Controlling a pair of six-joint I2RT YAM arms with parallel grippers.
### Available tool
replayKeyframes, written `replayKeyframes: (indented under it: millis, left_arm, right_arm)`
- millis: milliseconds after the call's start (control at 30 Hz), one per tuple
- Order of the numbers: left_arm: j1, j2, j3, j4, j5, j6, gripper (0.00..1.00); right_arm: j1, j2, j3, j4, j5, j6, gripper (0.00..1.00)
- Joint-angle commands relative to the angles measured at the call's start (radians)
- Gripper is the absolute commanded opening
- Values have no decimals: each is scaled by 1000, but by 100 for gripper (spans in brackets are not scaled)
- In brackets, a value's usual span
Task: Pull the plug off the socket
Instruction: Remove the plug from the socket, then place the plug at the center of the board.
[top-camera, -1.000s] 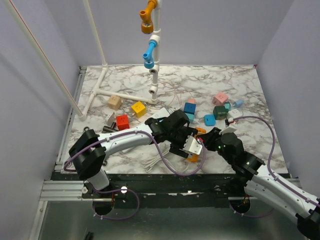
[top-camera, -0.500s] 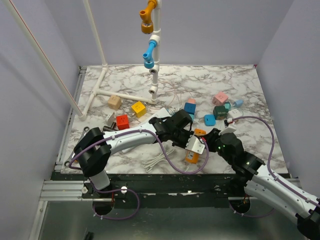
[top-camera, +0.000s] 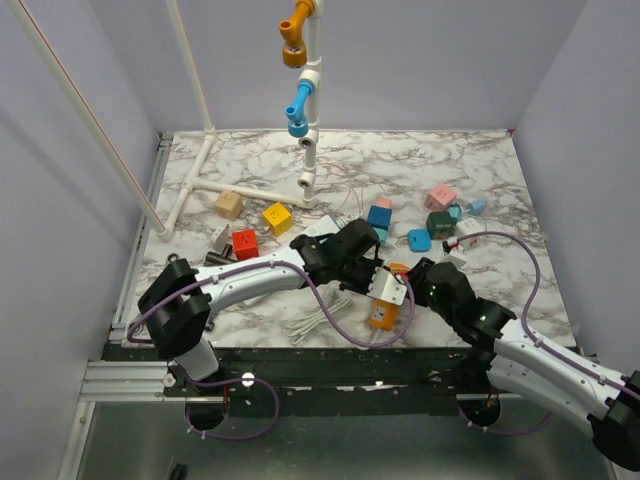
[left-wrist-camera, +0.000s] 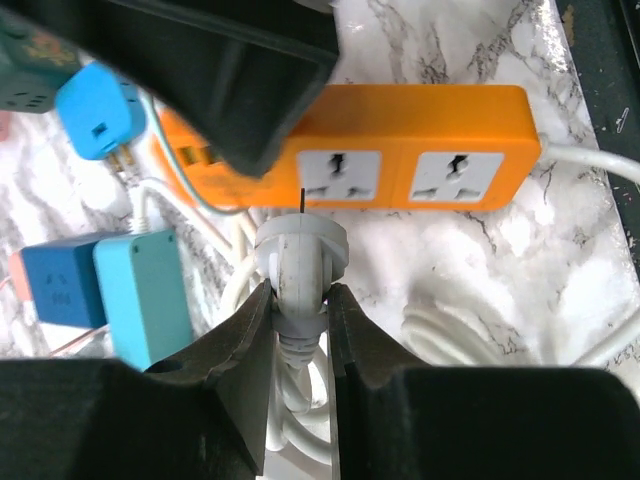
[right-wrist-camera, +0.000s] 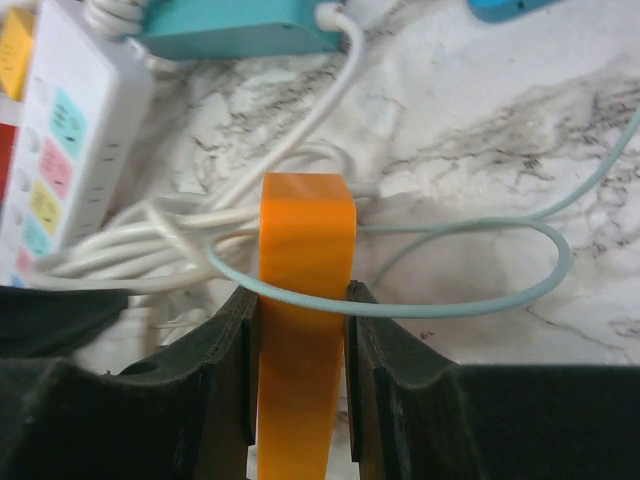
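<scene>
Left wrist: the left gripper pinches the white plug, its pin pointing straight ahead at the orange socket strip, which lies crosswise just beyond the fingertips. Right wrist: the right gripper clamps that strip. Top: the joint is covered; the pin may be barely seated

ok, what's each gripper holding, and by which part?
The left gripper pinches the white plug at the neck behind its round head; the right gripper clamps the orange power strip across its width, near one end.
</scene>
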Motion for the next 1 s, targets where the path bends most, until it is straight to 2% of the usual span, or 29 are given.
replayKeyframes:
  millis: [0,267,433,500,667,733,800,867,967]
  left_arm:
    - [2,-107,-4,-8,-35,-29,0]
    - [7,-167,-30,-41,-52,-6,0]
    - [29,-179,-16,-92,-72,-1,0]
    - [32,-180,-30,-114,-70,-4,1]
    - [32,-184,-38,-174,-31,-73,22]
    - [32,-187,-26,-208,-4,-109,36]
    - [32,-196,-15,-234,22,-145,55]
    - [32,-207,-6,-247,35,-170,70]
    - [36,-219,18,-263,37,-206,85]
  right_arm:
    - [7,54,-19,-20,70,59,1]
    - [7,44,-14,-74,101,59,1]
    - [6,67,62,-252,151,179,2]
    - [7,73,92,-330,185,252,7]
    - [6,56,158,-525,229,422,25]
    - [6,40,169,-565,233,447,35]
    - [6,30,176,-580,231,446,48]
    - [7,35,186,-582,217,432,56]
    - [7,68,214,-566,165,366,67]
